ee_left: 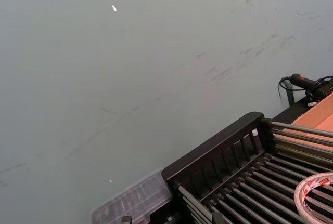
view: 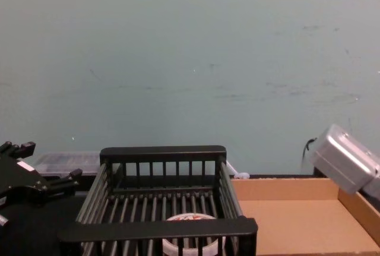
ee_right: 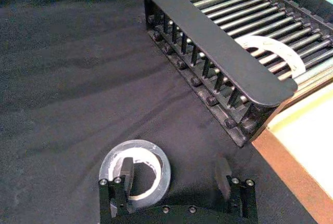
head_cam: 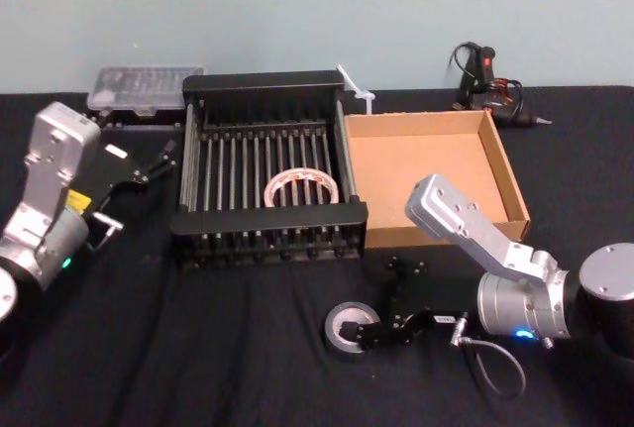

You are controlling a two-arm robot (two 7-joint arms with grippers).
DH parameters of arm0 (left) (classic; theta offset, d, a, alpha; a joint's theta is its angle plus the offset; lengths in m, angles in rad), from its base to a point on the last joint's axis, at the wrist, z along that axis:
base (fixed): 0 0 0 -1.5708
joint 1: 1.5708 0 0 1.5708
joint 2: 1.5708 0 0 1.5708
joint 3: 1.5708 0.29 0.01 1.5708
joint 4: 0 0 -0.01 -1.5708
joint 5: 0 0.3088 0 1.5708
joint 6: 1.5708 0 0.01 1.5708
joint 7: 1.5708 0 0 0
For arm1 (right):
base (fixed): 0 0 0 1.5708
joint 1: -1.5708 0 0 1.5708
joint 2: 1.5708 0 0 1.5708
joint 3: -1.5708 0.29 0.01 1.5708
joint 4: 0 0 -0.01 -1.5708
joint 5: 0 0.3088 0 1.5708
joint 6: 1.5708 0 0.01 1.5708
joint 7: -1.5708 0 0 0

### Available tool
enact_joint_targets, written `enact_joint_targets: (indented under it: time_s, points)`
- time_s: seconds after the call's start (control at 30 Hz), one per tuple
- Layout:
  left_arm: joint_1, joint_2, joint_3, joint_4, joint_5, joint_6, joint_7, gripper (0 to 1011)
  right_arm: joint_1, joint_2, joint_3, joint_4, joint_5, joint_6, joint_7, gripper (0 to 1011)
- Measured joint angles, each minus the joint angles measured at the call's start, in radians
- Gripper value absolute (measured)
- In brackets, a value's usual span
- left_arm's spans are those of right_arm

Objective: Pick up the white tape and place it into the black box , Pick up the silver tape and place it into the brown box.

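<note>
No readable text anywhere. The white tape (head_cam: pixel 302 188) shows reddish marks on its core, too small to make out; a yellow sticker on the left arm (head_cam: pixel 74 201) is illegible too.

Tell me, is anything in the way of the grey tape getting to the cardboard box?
Nothing visible blocks it. The silver tape lies on the cloth with one finger of the right gripper inside its hole. The brown box sits just behind, with low walls.

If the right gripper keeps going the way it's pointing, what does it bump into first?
The right gripper is open, with one finger already inside the silver tape on the cloth. It would probably meet that roll first, though the depth is hard to judge.
</note>
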Motion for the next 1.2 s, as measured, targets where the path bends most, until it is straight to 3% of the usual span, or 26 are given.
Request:
enact_joint_targets:
  time_s: [0.1,0.37,0.93,1.2]
  points:
    - [0.0,0.0,0.0,0.0,0.0,0.0,0.0,1001,0.0,0.0,0.0,0.0,0.0,0.0,0.0,977]
    - [0.0,0.0,0.0,0.0,0.0,0.0,0.0,1001,0.0,0.0,0.0,0.0,0.0,-0.001,0.0,787]
    - [0.0,0.0,0.0,0.0,0.0,0.0,0.0,1001,0.0,0.0,0.0,0.0,0.0,-0.001,0.0,202]
    - [0.0,0.0,0.0,0.0,0.0,0.0,0.0,1001,0.0,0.0,0.0,0.0,0.0,-0.001,0.0,146]
